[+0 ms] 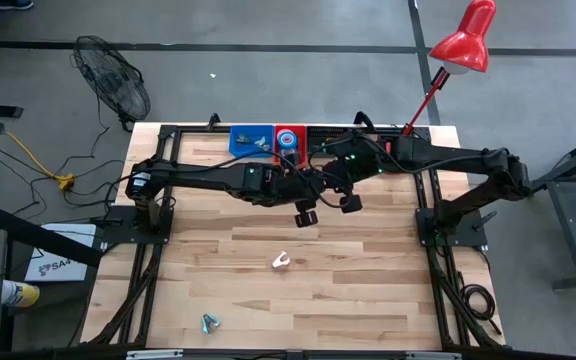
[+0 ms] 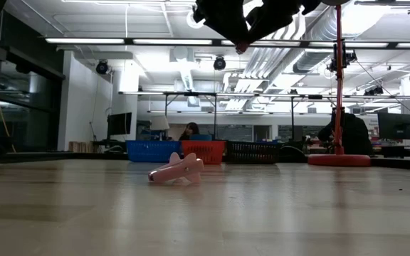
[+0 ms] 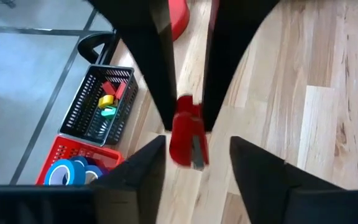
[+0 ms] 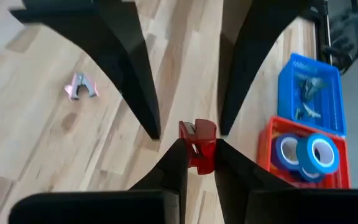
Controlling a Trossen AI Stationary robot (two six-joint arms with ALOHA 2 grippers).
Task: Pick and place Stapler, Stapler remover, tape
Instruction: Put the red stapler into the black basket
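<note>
1. Mid-job, roughly (going by what sits where, so a guess). Red stapler (image 3: pixel 185 134) up in the air, a little toward the table's middle from the red bin (image 4: pixel 272 140), not yet in any bin.
2. Right gripper (image 4: pixel 197 152) pinched narrow on that stapler. Left gripper (image 3: pixel 197 146) facing it from the other side, fingers spread with a gap showing on both sides of the stapler, so not holding anything. Looks like a hand-over between the arms.
3. Done so far, apparently: blue tape rolls (image 4: pixel 309 152) already inside the red bin; a few metal staple removers (image 4: pixel 306 93) in the blue bin (image 4: pixel 288 78) right beside the red bin.
4. Black bin (image 3: pixel 82 102) on the red bin's other side, with small yellow, green and red bits in it (too small to say what).
5. Still out on the wood: a pale pink staple remover (image 1: pixel 281 262) well away from the red bin, near the table's middle, and a bluish one (image 1: pixel 209 322) even farther off, near the front edge.
6. Left to do, probably: drop the stapler off, then fetch those two removers.
7. Writing: nothing legible on the stapler, tape or bins. Only a white sheet (image 1: pixel 53 262) on the floor, far off from the red bin, with print starting "SA" (rest hidden).
</note>
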